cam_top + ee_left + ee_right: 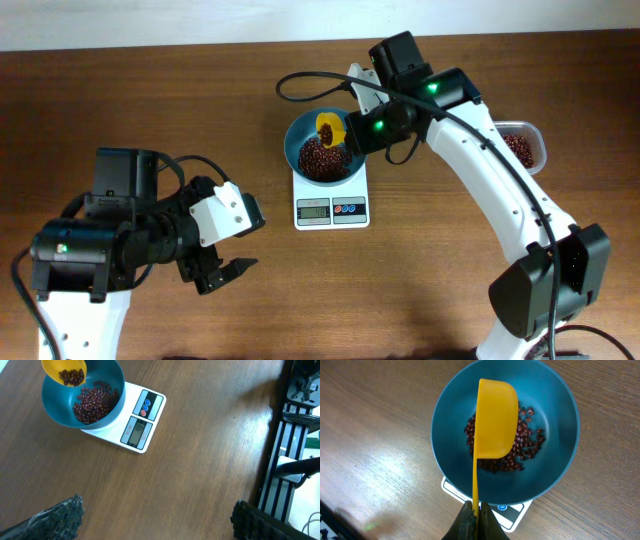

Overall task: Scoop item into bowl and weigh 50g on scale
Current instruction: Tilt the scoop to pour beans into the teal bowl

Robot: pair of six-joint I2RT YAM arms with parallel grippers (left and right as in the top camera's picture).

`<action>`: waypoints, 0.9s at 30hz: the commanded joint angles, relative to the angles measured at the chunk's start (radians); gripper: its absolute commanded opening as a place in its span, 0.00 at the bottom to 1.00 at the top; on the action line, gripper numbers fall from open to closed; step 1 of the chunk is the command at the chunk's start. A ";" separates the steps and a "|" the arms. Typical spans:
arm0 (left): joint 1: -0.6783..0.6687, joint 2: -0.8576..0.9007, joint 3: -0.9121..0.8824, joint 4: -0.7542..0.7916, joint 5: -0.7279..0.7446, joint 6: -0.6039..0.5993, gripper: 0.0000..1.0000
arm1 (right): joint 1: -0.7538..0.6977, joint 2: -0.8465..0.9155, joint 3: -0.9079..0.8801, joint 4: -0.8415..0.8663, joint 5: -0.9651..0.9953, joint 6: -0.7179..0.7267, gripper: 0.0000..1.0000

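The teal bowl [300,140] stands on the white scale [332,210] with a heap of dark red-brown beans [322,160] inside. My right gripper [476,510] is shut on the thin handle of a yellow scoop [495,420]. The scoop hangs tilted over the bowl [560,425], and its back covers part of the beans [527,442]. From the left wrist view, the scoop [55,367] still holds a few beans above the bowl [55,410]. My left gripper [157,520] is open over bare table, well short of the scale [142,425].
A clear plastic tub [522,148] with more beans sits at the right, behind the right arm. A black cable [300,85] loops in the air behind the bowl. A dark frame [285,460] borders the table in the left wrist view.
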 commanded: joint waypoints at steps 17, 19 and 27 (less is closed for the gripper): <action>0.007 0.000 0.016 -0.001 0.003 -0.009 0.99 | -0.023 -0.027 0.030 -0.004 0.012 0.008 0.04; 0.007 0.000 0.016 -0.001 0.003 -0.009 0.99 | -0.023 -0.027 0.030 -0.004 -0.014 0.008 0.04; 0.007 0.000 0.016 -0.001 0.003 -0.009 0.99 | -0.039 -0.027 0.030 -0.005 -0.025 0.005 0.04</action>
